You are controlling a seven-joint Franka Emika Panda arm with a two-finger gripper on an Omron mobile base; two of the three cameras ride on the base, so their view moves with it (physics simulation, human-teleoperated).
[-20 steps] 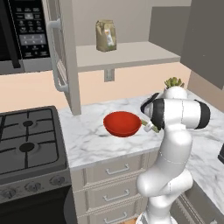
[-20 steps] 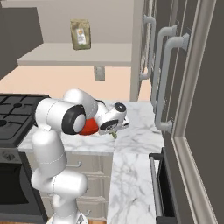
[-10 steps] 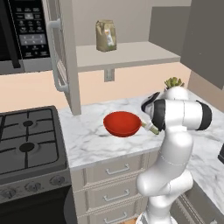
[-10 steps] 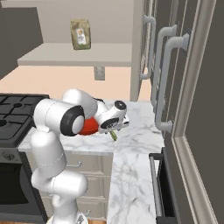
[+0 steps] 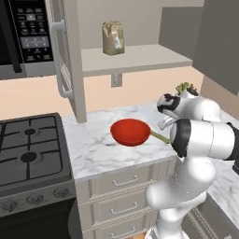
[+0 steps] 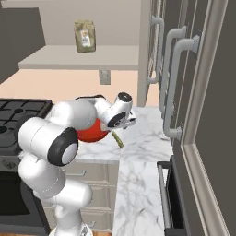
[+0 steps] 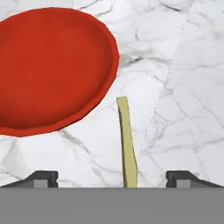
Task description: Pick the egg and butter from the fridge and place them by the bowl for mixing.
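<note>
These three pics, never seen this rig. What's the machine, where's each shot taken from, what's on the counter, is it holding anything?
It is a rendered kitchen with a white robot arm on a driving base. Two pictures come from cameras on the base, behind the arm to its left and right, looking forward over it. The third is from a camera on the hand, looking along the claw; the two dark nubs at its bottom are the fingertips.

On the marble counter sits a red bowl, with nothing visible inside it. Beside it, apart from its rim, lies the butter, a slim yellow stick, flat on the counter.

The fingers are spread wide either side of the stick without touching it, so the claw is open and holds nothing. A brown bag stands on the shelf above.
</note>
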